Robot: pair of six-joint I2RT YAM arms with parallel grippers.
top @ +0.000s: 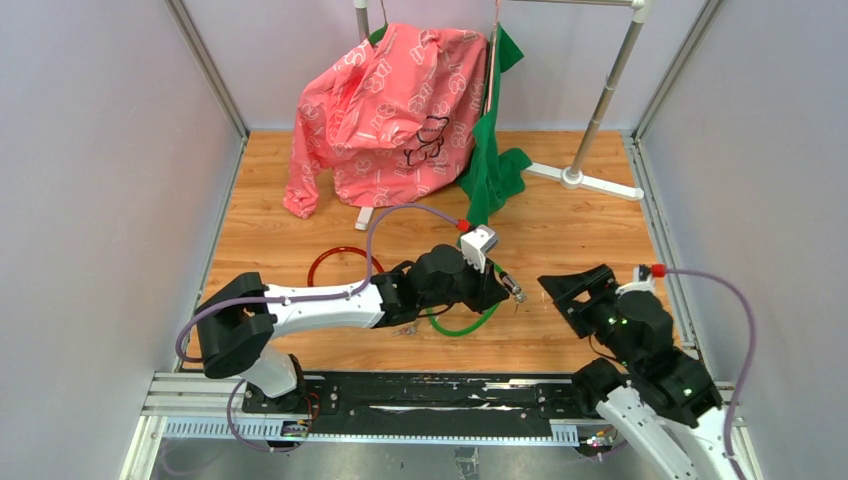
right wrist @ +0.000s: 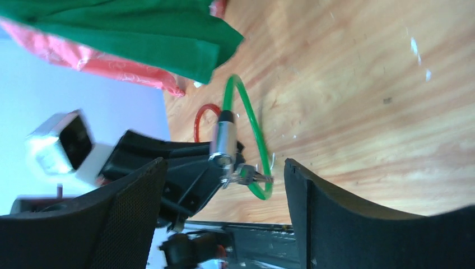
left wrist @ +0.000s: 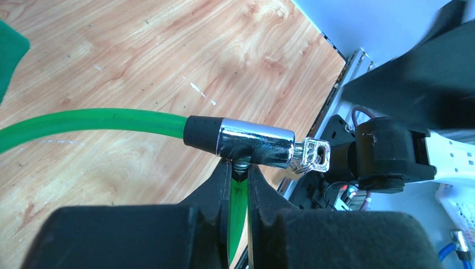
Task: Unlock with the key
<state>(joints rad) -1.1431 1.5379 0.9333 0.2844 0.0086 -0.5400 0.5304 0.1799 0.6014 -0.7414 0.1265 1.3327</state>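
Chrome lock (left wrist: 255,144) sits level over the wood table (left wrist: 140,50), long axis running left to right. Its key (left wrist: 313,155) pokes from the end facing my right gripper (right wrist: 224,163), whose fingers are spread wide, clear of the key. My left gripper (left wrist: 239,168) pinches the lock from underneath. Bare wood lies beyond; the near rail (top: 400,390) is close.

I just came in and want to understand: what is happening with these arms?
The left end effector is shut on the green cable lock, gripping it right under its chrome cylinder. The key sits in the cylinder's end. The right end effector is open, facing the key without touching it.
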